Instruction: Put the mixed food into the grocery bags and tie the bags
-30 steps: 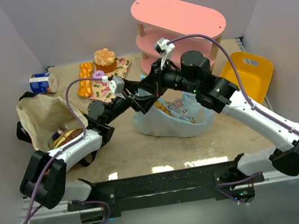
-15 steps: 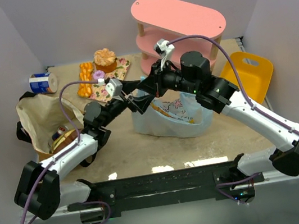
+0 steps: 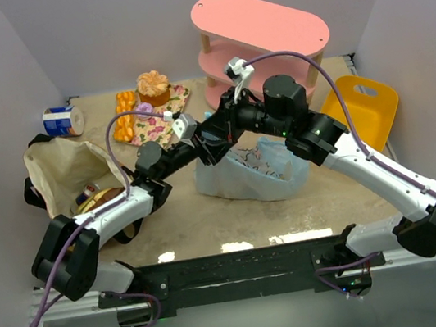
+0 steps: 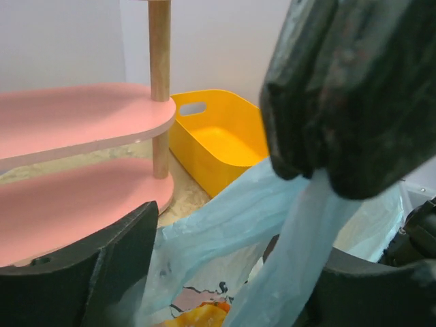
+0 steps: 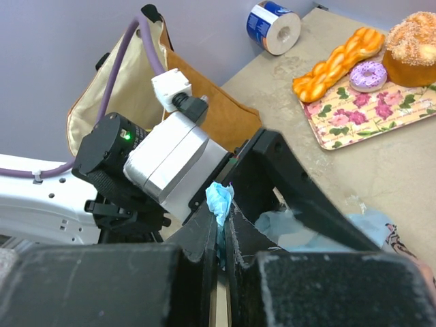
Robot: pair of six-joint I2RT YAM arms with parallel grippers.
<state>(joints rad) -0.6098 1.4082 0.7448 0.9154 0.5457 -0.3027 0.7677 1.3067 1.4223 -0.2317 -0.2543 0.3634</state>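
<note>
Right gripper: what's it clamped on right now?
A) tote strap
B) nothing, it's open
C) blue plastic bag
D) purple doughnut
C: in the right wrist view, the right gripper has its fingers closed on a twist of the light-blue plastic bag. The tan tote and the purple doughnut lie well apart from it.

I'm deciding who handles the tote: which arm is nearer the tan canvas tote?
Left. In the top view the left arm crosses the tan tote's near-right corner. The right arm comes in from beyond the blue bag, well apart from the tote.
</note>
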